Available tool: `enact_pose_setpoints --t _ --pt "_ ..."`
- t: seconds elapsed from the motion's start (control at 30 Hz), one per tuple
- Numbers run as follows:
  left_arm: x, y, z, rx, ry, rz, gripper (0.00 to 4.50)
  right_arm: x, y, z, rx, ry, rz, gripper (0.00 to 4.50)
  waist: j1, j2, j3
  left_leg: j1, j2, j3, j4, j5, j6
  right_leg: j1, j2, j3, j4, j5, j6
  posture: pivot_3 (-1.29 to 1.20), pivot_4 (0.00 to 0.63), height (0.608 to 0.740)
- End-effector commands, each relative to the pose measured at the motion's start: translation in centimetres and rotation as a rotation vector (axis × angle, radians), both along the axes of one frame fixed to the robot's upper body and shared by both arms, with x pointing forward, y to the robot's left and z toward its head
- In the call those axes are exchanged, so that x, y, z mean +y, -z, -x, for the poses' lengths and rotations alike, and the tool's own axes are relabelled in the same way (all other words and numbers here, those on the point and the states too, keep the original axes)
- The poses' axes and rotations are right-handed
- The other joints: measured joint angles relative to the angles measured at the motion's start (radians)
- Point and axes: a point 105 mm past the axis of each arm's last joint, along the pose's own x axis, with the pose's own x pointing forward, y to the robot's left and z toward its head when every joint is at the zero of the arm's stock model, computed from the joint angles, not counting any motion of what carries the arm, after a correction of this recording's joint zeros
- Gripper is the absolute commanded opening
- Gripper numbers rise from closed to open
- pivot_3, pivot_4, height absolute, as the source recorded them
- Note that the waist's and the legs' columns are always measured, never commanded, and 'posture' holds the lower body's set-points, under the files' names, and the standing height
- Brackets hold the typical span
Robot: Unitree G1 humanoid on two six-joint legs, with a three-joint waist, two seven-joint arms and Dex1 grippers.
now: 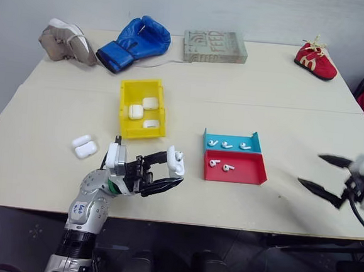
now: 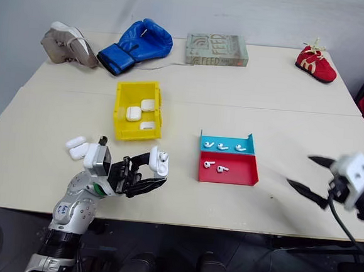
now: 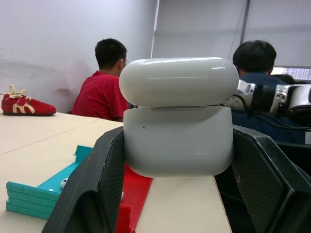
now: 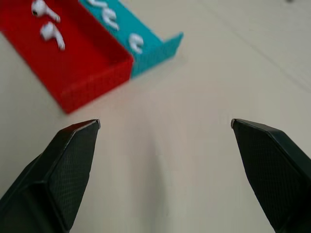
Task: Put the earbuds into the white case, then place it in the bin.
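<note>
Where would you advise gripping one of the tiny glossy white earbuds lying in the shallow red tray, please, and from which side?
Probably by the rounded head of a tiny glossy white earbud, coming straight down from above. Both lie flat in the shallow red tray, whose low walls block a sideways approach. The open right end effector hangs off to the right, nearest that tray; the short stem looks too thin to pinch reliably.

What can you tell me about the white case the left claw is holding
The white case is a small, glossy, rounded pebble of what looks like smooth plastic, with a lid on top and a thin seam between lid and body. The lid is open. It stands upright, pinched at its lower body between the two black fingers of the left claw, which touch its sides. It is held above the table's near edge, in front of the yellow bin and to the left of the red tray.
</note>
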Motion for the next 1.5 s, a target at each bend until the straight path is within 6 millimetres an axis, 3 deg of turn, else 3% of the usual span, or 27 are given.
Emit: enact_pose_setpoints --t 0.03,0.2,0.23,0.3,0.47,0.77,1.5 --pt "-0.3 -0.9 0.4 -0.050 -0.004 0.000 2.78 2.6 -1.7 -1.1 0.034 -0.113 0.069 4.48 0.003 0.000 0.000 -0.001 0.000 0.000 0.000 0.000 0.000 -0.001 0.000 0.000 0.000 0.000 0.000 0.00 0.150 0.740" --pt "-1.2 -0.8 0.4 -0.054 -0.002 0.004 2.78 5.5 -2.5 -4.3 0.100 -0.214 0.237 4.48 0.025 0.000 0.000 -0.003 -0.001 -0.001 0.001 0.000 0.000 -0.001 -0.001 -0.001 -0.003 0.000 0.000 0.00 0.150 0.740" --pt "-1.3 -0.8 0.4 -0.055 -0.002 0.007 2.78 6.0 -2.6 -5.0 0.112 -0.217 0.255 4.31 0.024 0.000 0.000 -0.003 -0.001 -0.001 0.001 0.000 0.000 -0.001 -0.002 -0.002 -0.004 0.000 0.000 0.00 0.150 0.740" --pt "-1.6 -0.8 0.5 -0.057 -0.001 0.011 2.78 6.8 -2.8 -6.3 0.116 -0.227 0.291 3.89 0.023 0.000 0.000 -0.003 -0.001 -0.001 0.001 -0.001 0.000 -0.001 -0.002 -0.002 -0.004 0.000 0.000 0.00 0.150 0.740" --pt "-1.8 -0.8 0.6 -0.058 0.000 0.011 2.78 7.6 -2.4 -8.6 0.147 -0.234 0.387 2.15 0.022 0.000 0.000 -0.004 -0.001 -0.001 -0.001 -0.001 0.000 -0.002 -0.002 -0.003 -0.004 0.000 0.000 0.00 0.150 0.740" --pt "-1.8 -0.7 0.6 -0.058 -0.008 0.007 2.78 8.7 0.3 -9.7 0.272 -0.287 0.512 2.15 0.018 0.000 0.000 -0.004 -0.001 -0.001 0.000 -0.001 0.000 -0.002 -0.002 -0.004 -0.003 0.000 0.000 0.00 0.150 0.740" --pt "-1.6 -0.7 0.8 -0.063 -0.029 0.001 2.78 8.8 2.1 -10.7 0.368 -0.268 0.634 2.15 0.017 0.000 0.000 -0.003 -0.001 -0.001 0.001 -0.001 -0.001 -0.003 -0.002 -0.004 0.000 0.000 0.000 0.00 0.150 0.740"
